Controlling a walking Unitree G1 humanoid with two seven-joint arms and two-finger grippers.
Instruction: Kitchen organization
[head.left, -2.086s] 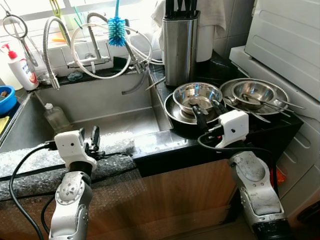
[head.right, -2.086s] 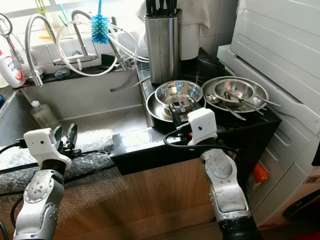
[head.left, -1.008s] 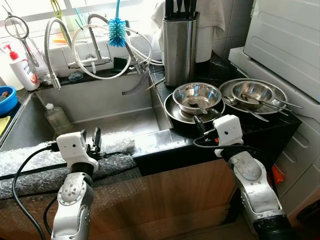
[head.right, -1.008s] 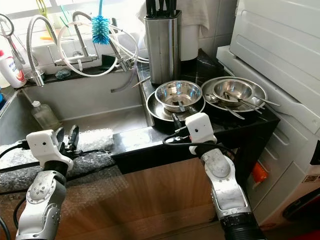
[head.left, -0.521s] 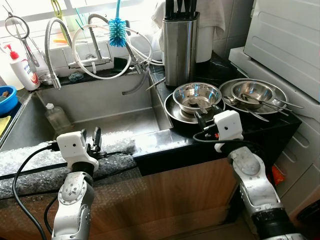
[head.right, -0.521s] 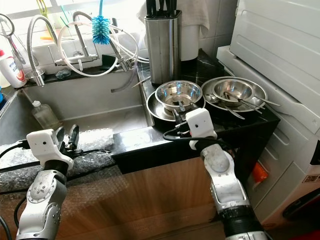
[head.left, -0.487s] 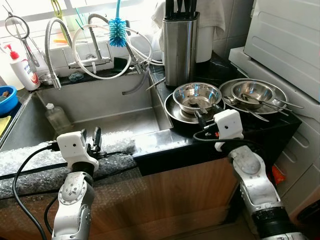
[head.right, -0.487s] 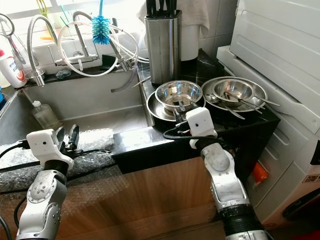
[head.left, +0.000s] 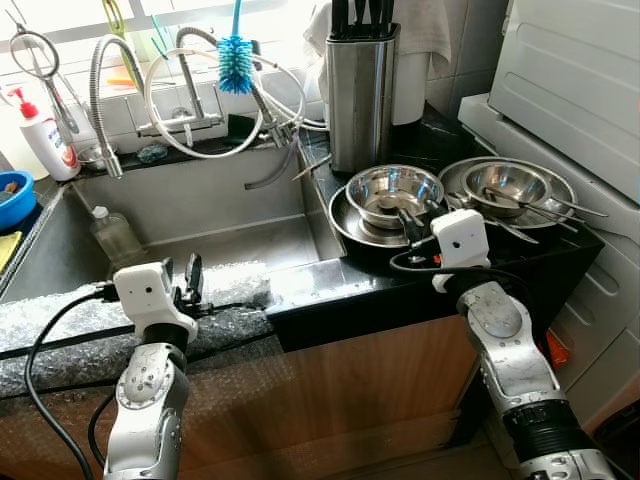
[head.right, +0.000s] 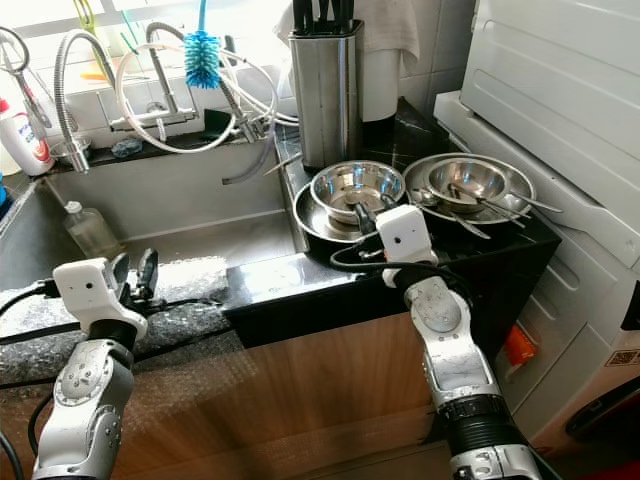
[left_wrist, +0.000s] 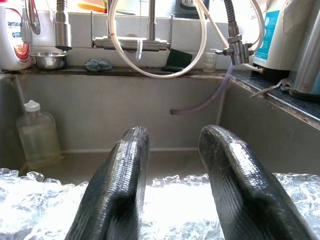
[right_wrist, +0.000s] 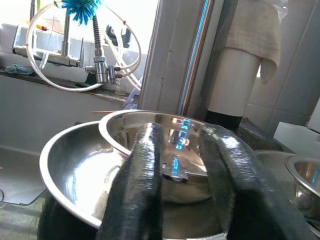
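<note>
A small steel bowl (head.left: 392, 191) nested in a wider steel pan (head.left: 350, 222) sits on the black desk (head.left: 330, 285) just ahead of the right gripper (right_wrist: 181, 165), jaws parted and empty, while the left gripper (left_wrist: 172, 165), jaws likewise released, hovers over bubble wrap (left_wrist: 165, 200) at the sink (head.left: 200, 240) edge.

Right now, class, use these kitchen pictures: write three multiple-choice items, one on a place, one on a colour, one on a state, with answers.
1. Where is the knife block?
A. behind the nested steel bowls
B. inside the sink
C. on the floor

2. What colour is the bottle brush head?
A. red
B. blue
C. black

3. How are the right gripper fingers?
A. clamped on a spoon
B. open, empty, at the bowls
C. holding a bottle

Answers: 1 A, it stands on the counter behind them. 2 B, blue bristles. 3 B, a gap between the fingers.
</note>
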